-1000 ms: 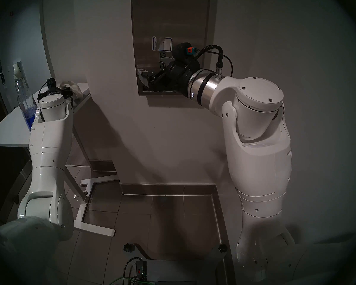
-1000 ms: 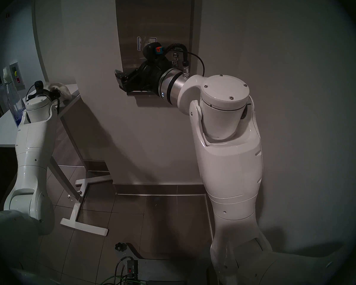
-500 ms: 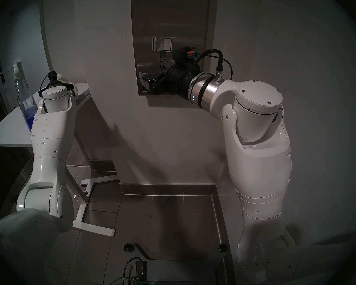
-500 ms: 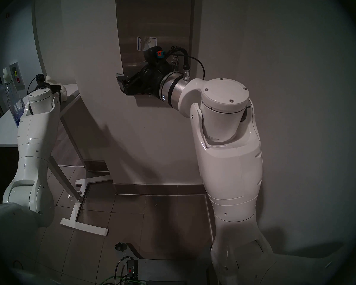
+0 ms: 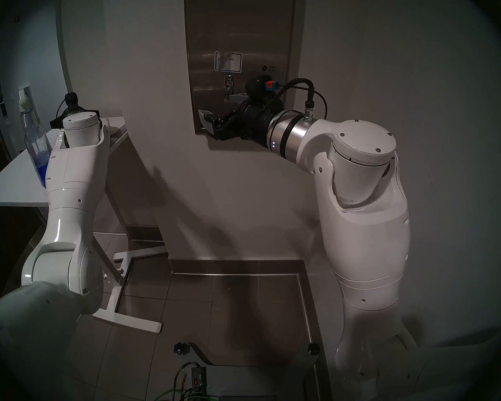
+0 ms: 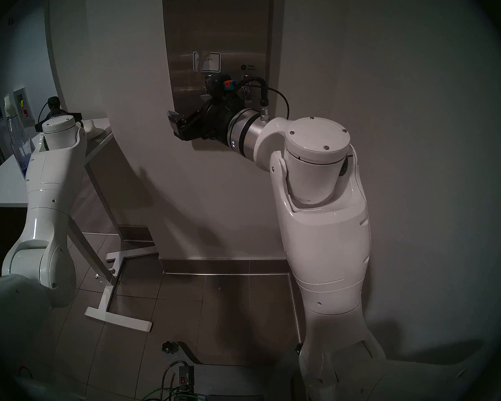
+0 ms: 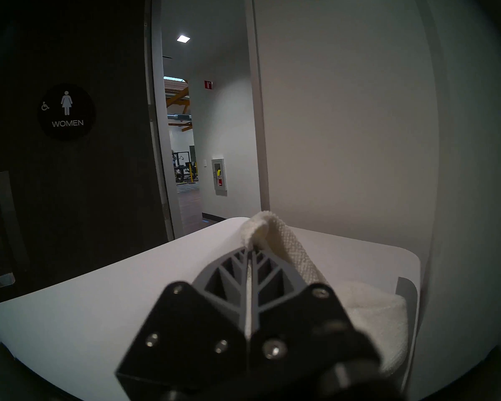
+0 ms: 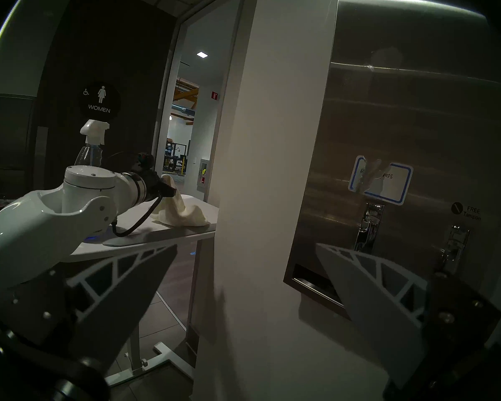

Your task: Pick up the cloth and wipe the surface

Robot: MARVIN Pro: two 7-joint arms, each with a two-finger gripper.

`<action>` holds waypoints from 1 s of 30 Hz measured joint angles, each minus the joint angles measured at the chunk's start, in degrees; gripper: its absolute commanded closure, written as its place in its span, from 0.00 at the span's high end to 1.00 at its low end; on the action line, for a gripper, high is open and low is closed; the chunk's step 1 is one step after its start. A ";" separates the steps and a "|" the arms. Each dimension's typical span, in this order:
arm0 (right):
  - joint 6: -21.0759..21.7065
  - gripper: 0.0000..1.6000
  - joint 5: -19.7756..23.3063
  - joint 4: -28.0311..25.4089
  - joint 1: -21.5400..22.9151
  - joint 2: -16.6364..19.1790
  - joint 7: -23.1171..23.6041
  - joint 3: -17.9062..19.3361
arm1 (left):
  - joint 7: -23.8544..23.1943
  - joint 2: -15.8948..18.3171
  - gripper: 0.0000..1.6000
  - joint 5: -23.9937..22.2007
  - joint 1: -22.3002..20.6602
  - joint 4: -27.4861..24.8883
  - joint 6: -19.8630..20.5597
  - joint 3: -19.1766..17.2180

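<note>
The off-white waffle cloth (image 7: 287,247) is pinched at one fold by my left gripper (image 7: 250,248), which is shut on it above the white table (image 7: 99,290). In the right wrist view the cloth (image 8: 182,209) hangs from the left gripper (image 8: 168,190), its lower end resting on the table's right end. In the head view only a bit of cloth (image 5: 110,128) shows past my left wrist. My right gripper (image 8: 245,245) is open and empty, close to the lower left corner of the steel dispenser front (image 8: 417,116), below its blue-bordered label (image 8: 381,179).
A spray bottle (image 5: 35,143) with blue liquid stands on the table behind my left forearm. A grey wall corner (image 8: 272,160) juts out between table and dispenser (image 5: 240,21). One lever slot sits under the label, another under the "FREE" marking. An open doorway lies beyond the table.
My left wrist rose with the cloth, which now lies mostly hidden behind it in the head views. My right gripper dropped lower along the dispenser, uncovering the "FREE" marking.
</note>
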 measured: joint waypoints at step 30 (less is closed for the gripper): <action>-0.13 1.00 0.76 1.12 -0.23 0.16 1.02 0.75 | -2.97 -3.27 1.00 -0.55 0.64 -9.54 -5.92 6.57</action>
